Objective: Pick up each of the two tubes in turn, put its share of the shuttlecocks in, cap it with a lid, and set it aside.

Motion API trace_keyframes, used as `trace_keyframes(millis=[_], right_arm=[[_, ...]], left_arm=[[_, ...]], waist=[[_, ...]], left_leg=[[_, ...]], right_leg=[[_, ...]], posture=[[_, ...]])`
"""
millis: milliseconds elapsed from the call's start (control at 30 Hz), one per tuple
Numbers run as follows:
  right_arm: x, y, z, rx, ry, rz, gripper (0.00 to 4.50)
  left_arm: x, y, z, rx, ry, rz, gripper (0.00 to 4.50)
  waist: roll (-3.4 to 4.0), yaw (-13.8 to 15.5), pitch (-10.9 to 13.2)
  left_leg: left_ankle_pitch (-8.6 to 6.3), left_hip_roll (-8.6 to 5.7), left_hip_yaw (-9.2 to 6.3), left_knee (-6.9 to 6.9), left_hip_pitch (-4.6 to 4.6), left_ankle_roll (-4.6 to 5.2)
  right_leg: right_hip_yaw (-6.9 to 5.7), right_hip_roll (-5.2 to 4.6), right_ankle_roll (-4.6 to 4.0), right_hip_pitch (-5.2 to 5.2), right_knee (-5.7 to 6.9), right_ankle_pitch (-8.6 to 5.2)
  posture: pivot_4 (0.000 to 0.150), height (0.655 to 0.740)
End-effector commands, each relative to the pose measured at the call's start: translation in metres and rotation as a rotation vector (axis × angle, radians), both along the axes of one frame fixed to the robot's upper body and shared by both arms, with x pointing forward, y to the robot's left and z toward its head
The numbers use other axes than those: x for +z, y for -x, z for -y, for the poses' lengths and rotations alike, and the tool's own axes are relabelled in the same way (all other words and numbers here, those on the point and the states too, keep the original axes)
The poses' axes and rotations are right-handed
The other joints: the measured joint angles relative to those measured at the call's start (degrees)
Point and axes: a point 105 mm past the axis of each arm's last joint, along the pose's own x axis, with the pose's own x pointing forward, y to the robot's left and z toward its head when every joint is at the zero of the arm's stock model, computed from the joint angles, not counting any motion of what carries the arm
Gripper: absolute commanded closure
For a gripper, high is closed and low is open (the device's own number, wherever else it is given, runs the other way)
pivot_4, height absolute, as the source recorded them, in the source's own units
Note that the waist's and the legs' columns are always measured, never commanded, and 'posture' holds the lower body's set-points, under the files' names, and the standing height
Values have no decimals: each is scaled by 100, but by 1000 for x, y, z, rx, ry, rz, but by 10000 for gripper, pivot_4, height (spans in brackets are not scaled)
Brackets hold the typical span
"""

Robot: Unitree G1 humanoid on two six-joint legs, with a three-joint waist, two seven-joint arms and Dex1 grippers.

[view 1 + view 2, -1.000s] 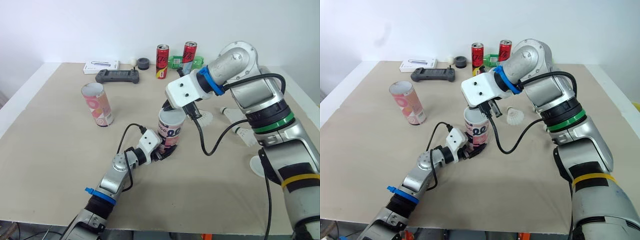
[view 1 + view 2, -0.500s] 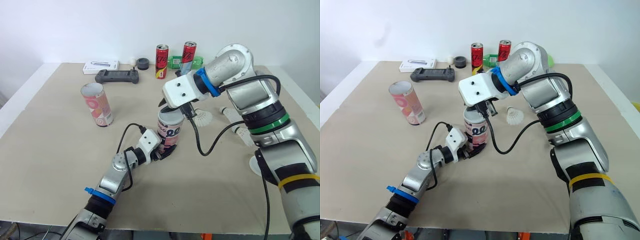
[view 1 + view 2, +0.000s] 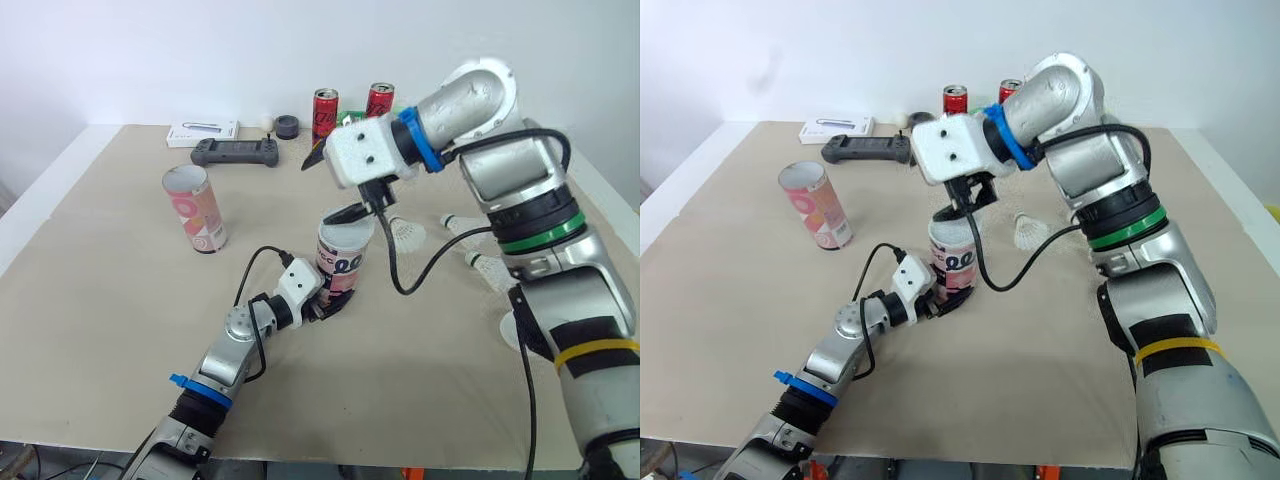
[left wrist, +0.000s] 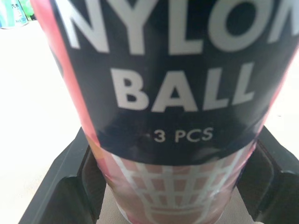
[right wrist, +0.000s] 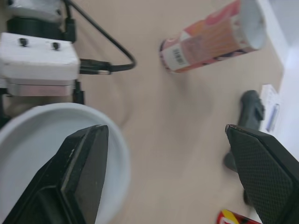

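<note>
Tube (image 3: 343, 255) upright on the table (image 3: 120, 300), with the left gripper (image 3: 330, 303) clamped round its base, one black finger on each side. The right gripper (image 5: 163, 133) hangs just above the tube's white top, fingers spread wide and empty. That top looks to be a lid, not an open mouth.

My guess is the right arm is still capping the tube, so pressing down its lid looks the likely next step, with a shuttlecock (image 3: 406, 232) lying just beside the tube and two more (image 3: 462, 224) (image 3: 490, 270) further right. To do it well, I'd keep the left clamp low and the tube upright, take the shuttlecock lightly and drop it nose-down through the middle. The black cable (image 3: 400, 275) drooping from the right wrist passes near the tube and could nudge it. A white lid (image 3: 512, 330) lies behind the right forearm, well apart.

The tube's dark band reads "NYLO…", cut off at the edge, then "BALL" and "3 PCS" over a drawn shuttlecock. The pink tube (image 3: 195, 208) carries a small label, too fine to read, and so are the two red cans (image 3: 325, 112).
</note>
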Motion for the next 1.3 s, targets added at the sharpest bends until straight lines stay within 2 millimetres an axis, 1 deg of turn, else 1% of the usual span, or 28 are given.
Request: trace_keyframes(millis=[33, 100, 133, 167, 200, 233, 267, 333, 533, 733, 967, 1300], right_arm=[[27, 7, 7, 9, -48, 40, 11195], [25, 8, 12, 3, -28, 27, 21164], [23, 9, 14, 1, -15, 20, 25375], [19, 10, 17, 0, 9, 5, 32107], [15, 10, 19, -1, 29, -6, 36270], [9, 11, 21, -3, 58, -15, 41586], [3, 11, 23, -5, 82, -22, 44644], [-4, 11, 25, -6, 115, -32, 44644], [-18, 12, 28, -8, 140, -74, 44644], [-31, 15, 27, 3, 155, -114, 44644], [-35, 17, 25, 10, 153, -141, 44644], [-45, 20, 15, 37, 120, -188, 44644]], left_arm=[[-35, 4, -5, 17, -99, -101, 13210], [-35, 4, -5, 18, -97, -102, 13210], [-35, 4, -5, 18, -97, -102, 13210], [-35, 4, -5, 18, -96, -102, 13210], [-35, 4, -5, 18, -95, -103, 13210], [-35, 4, -5, 18, -94, -103, 13210], [-35, 4, -4, 18, -94, -104, 13210], [-35, 4, -4, 18, -93, -104, 13210], [-35, 4, -4, 18, -94, -102, 13210], [-35, 3, -4, 19, -93, -104, 13210], [-35, 4, -4, 18, -94, -105, 13210], [-35, 4, -4, 17, -95, -104, 13210]], waist=[[-1, 0, 0], [-1, 0, 1], [-1, -1, 1], [-1, 0, 1], [-1, 0, 1], [-2, 1, 1], [-2, 0, 1], [-2, 0, 1], [-1, 1, 2], [-1, 1, 3], [-1, 2, 3], [-2, 1, 3]], left_leg=[[0, 0, 0, 0, 0, 0], [-1, 0, 0, 0, 0, -1], [-1, 0, 0, 0, 0, -1], [-1, 0, 0, 0, 0, -1], [-1, 0, 0, 0, 0, -1], [-1, 0, 0, 0, 0, -1], [-1, 0, 0, 0, 0, -1], [-1, 0, 0, 0, 0, -2], [-1, 0, 0, 0, -1, -2], [-2, 0, 0, 0, -3, -2], [-2, 0, 0, 0, -3, -2], [-2, 0, 0, 0, -3, -2]], right_leg=[[0, 0, 0, 0, -2, 0], [0, 0, -1, 1, -2, 0], [0, 0, -1, 0, -2, 0], [0, 0, 0, 0, -2, 0], [0, 0, 0, 0, -2, 0], [0, 0, 0, 0, -2, 0], [0, 0, 0, 0, -3, -1], [1, 0, 0, 0, -3, -1], [0, 0, 1, -1, -3, -1], [-1, -1, 1, -1, -4, -1], [0, -1, 2, -2, -4, -1], [0, -1, 2, -2, -4, -1]], posture=[[1500, 7400], [1500, 7400], [1500, 7400], [1500, 7400], [1500, 7400], [1500, 7400], [1500, 7400], [1500, 7400], [1500, 7400], [1500, 7400], [1500, 7400], [1500, 7400]])
